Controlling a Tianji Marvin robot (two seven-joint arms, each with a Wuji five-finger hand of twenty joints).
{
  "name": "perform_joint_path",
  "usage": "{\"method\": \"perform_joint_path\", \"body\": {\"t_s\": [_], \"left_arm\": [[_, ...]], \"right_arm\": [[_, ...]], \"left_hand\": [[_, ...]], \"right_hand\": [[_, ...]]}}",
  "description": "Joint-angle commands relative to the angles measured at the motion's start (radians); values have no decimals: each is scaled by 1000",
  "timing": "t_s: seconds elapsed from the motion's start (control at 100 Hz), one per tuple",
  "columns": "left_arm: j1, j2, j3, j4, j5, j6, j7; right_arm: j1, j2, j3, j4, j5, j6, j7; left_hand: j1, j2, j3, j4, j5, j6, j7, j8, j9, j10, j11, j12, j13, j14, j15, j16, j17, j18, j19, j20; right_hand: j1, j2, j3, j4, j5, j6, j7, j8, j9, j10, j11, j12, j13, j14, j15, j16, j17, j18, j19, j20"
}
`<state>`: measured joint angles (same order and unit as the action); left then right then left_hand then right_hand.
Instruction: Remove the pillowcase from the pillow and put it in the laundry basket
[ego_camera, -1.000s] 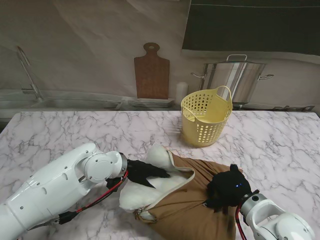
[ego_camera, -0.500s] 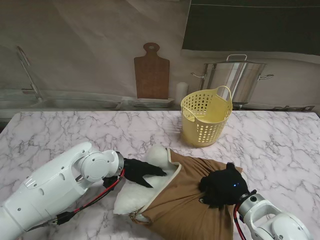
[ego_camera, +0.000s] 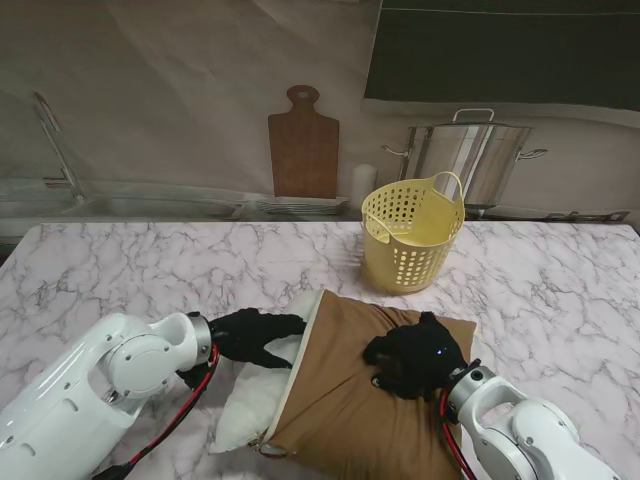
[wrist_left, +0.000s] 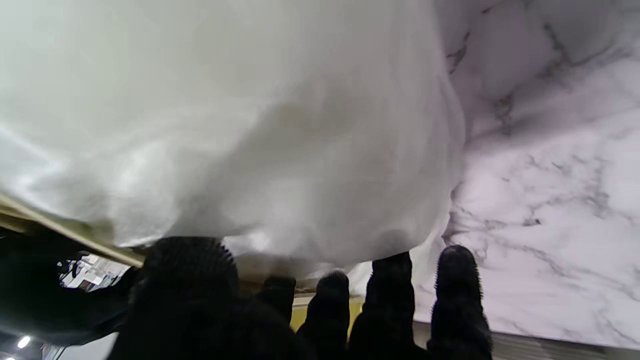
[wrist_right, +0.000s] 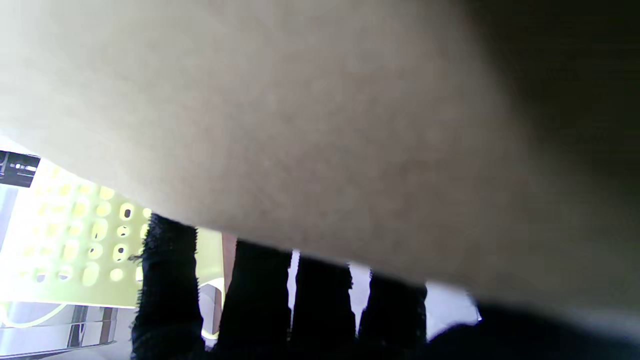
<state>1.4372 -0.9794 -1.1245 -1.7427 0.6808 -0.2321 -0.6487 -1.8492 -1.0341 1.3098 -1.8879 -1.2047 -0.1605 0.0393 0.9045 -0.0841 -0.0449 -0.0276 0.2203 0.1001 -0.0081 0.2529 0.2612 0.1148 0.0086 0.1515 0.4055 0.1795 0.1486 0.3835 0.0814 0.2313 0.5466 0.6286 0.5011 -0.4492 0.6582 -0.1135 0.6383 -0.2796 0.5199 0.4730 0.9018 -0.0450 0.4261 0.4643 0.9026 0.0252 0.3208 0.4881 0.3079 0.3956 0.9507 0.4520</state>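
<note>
Pillowcase (ego_camera: 345, 390) slid left under right hand (ego_camera: 412, 357); left hand (ego_camera: 250, 335) on pillow (ego_camera: 250, 400).

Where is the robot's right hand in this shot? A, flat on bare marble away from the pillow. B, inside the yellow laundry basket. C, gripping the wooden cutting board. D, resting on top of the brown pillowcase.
D: in the stand view the right hand lies on the brown pillowcase, nearer to me than the yellow laundry basket, while the left hand is at the white pillow.
</note>
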Motion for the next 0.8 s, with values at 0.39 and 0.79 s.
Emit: {"method": "perform_joint_path", "body": {"t_s": [0.39,0.79], "left_arm": [[158,10,-169,-103,-33,-108,33],[-75,28,137,116,-215,13,-66]], "right_arm": [[70,-2,-26,82,2,70,10],[100,-2,-51,112,14,111,28]], "left_hand": [[42,34,15,14,146,80,113,80,198,63,56,69,68,39,31,24,25,36,33,-1],[13,15,11,12,127,48,83,92,132,48,22,59,32,38,13,15,-1,30,12,-26]], "right_hand": [[96,89,89,44,-99,19,-89,-77,7,11,16,-5,32,-4,43,23,3,-13,23,28],[90,157,37,44,-124,146,-115,-106,-42,27,21,-9,2,5,33,17,2,-21,30,36]]}}
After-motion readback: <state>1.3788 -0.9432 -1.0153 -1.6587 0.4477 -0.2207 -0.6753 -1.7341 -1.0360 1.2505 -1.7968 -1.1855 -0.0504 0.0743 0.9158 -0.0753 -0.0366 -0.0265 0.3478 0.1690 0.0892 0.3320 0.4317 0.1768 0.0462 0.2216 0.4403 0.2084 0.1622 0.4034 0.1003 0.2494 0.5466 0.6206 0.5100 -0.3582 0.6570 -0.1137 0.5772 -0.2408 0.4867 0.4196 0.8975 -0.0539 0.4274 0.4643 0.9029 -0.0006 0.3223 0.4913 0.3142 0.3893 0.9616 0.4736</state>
